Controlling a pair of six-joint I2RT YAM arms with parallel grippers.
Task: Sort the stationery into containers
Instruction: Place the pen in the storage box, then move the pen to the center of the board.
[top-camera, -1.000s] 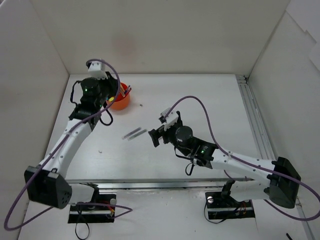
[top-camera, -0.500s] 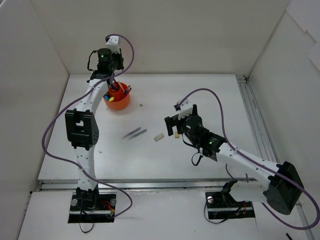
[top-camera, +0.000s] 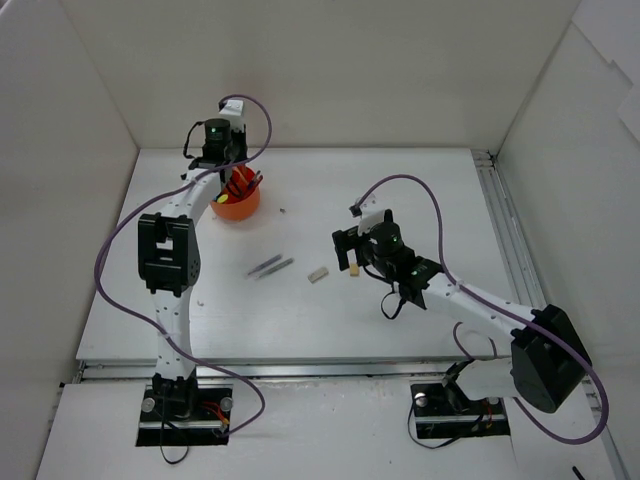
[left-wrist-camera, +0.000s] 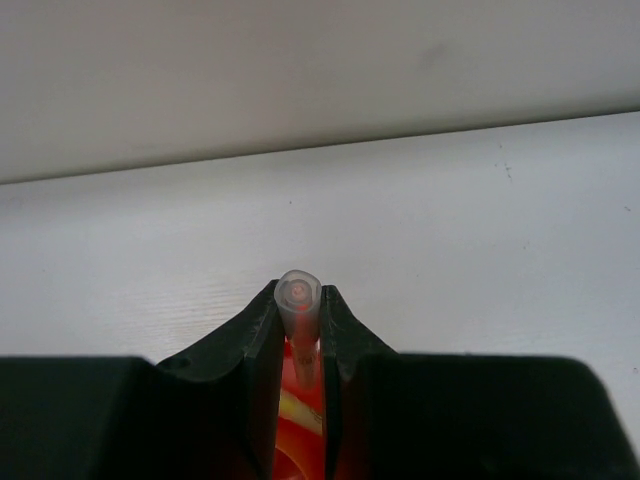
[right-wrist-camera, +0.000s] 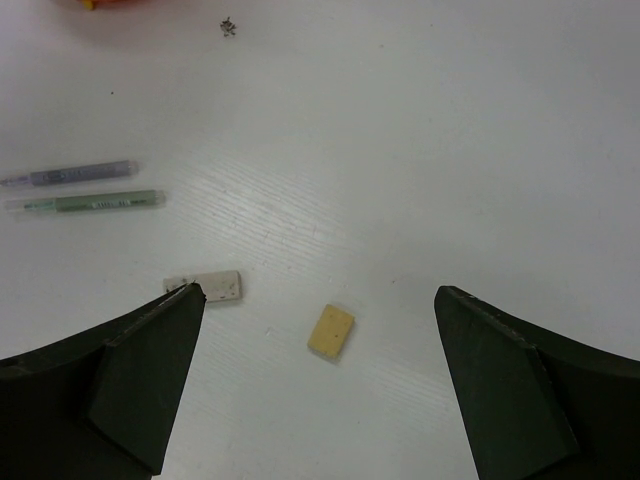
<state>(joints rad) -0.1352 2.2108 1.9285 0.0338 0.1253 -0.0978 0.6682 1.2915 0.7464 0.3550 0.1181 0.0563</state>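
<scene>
Five small things and one orange organizer.
The left gripper pinches one see-through pen, red inside, above it. One grey pen and one green pen lie side by side, then one whitish eraser and one yellow eraser. The right gripper hangs over the erasers, jaws wide, empty.

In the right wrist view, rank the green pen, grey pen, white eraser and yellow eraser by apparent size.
1. Green pen and grey pen: alike; the grey one reaches the frame edge, so unranked.
2. White eraser, longer.
3. Yellow eraser, shorter but wider; a close call.
</scene>
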